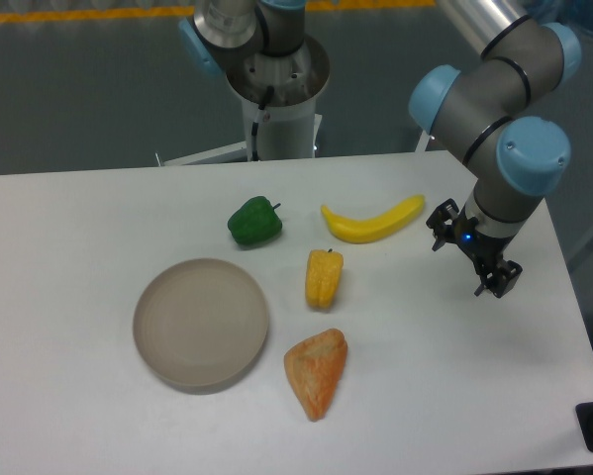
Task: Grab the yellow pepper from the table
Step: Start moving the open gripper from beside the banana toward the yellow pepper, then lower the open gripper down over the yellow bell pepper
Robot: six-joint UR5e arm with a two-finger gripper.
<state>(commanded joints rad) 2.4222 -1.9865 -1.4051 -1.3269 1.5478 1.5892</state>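
Note:
The yellow pepper (324,278) lies on the white table (68,228) near its middle, small, lobed, with a dark stem at its top end. My gripper (471,251) hangs at the right side of the table, well to the right of the pepper and apart from it. Its two black fingers stand apart with nothing between them.
A long yellow banana (372,221) lies just behind the pepper. A green pepper (254,222) sits to its back left. A grey-beige plate (201,323) lies to its left. An orange wedge-shaped item (317,371) lies in front of it. The arm's base (276,89) stands behind the table.

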